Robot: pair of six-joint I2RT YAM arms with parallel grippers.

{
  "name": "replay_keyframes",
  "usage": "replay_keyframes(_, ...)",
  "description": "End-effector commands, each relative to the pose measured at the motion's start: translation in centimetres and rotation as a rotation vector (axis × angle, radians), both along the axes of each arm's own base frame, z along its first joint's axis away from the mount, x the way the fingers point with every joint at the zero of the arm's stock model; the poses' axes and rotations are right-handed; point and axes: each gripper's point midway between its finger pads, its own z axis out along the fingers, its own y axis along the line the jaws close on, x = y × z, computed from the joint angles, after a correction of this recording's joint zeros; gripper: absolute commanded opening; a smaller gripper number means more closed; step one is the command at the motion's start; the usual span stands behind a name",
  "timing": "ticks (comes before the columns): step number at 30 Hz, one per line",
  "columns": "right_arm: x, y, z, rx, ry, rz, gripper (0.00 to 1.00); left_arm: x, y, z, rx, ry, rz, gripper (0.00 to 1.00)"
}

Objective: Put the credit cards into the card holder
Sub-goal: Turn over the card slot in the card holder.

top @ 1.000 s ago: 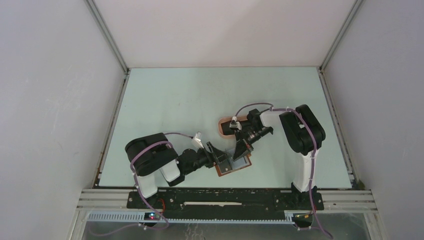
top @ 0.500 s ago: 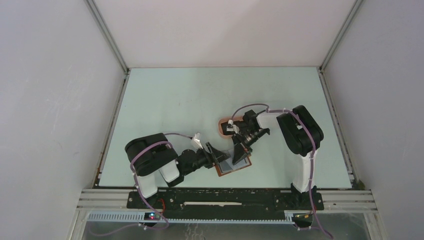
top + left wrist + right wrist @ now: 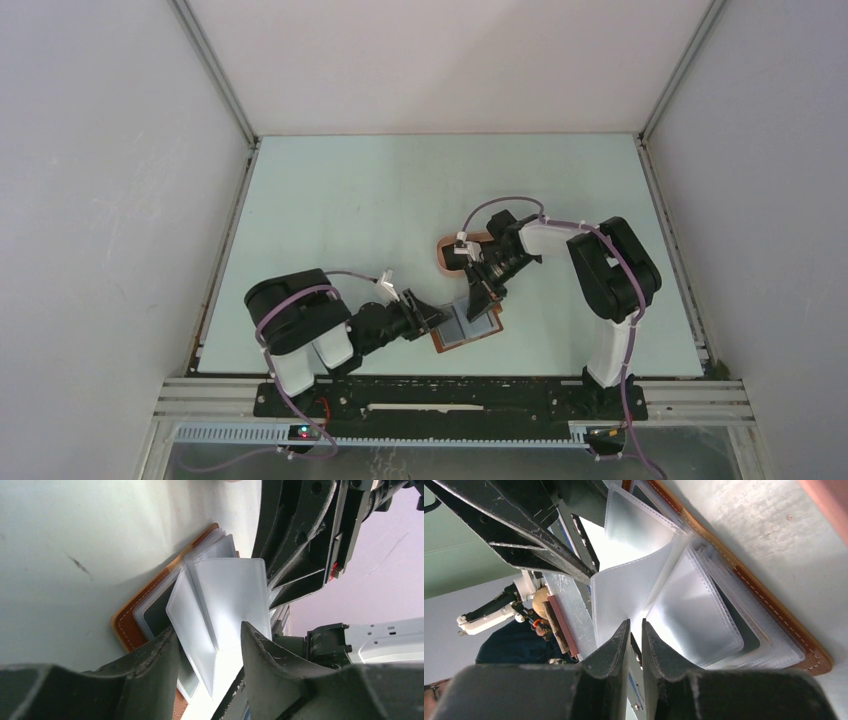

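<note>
The card holder [image 3: 478,330] lies open and flat on the surface [image 3: 350,220], near the front edge btwn the two arms, leather side down. Its clear sleeves [image 3: 225,600] fan upward, and one dark card [image 3: 156,612] looks seated in a lower pocket, I think. L hand [image 3: 209,632] is unclenched, its fingers straddling the raised leaves w/o any pinch I can see, prob to prop the fan so a pocket mouth is reachable. R hand [image 3: 635,626] reaches in from the far side, fingers nearly together w/ one leaf's edge running into the slit. I can't tell if it's gripping the leaf or merely around it. A pink tray [image 3: 447,250] sits just behind R hand. No loose cards that I can make out.
</note>
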Motion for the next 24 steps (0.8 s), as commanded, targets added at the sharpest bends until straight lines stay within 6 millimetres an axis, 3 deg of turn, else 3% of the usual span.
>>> replay_keyframes(1,1.1,0.2,0.5,0.001,-0.057,-0.004,0.22,0.3,0.7,-0.7,0.035,0.013,0.028,0.48)
replay_keyframes(6,1.8,-0.1,2.0,0.041,-0.096,-0.015,0.22,0.3,0.9,-1.8,0.094,0.036,0.031,0.29)
replay_keyframes(12,3.4,-1.4,6.7,0.131,-0.282,-0.027,0.25,0.7,1.6,-2.4,0.211,0.031,0.045,0.26)
replay_keyframes(16,2.5,-0.9,9.4,0.227,-0.373,-0.002,0.27,0.7,1.5,-2.7,0.298,0.026,0.027,0.26)
replay_keyframes(19,1.1,0.8,8.6,0.225,-0.391,0.061,0.26,0.8,1.4,-2.5,0.317,0.014,0.015,0.26)
replay_keyframes(24,0.5,2.4,3.8,0.047,-0.379,0.108,0.22,0.8,1.8,-2.2,0.327,0.006,0.025,0.26)
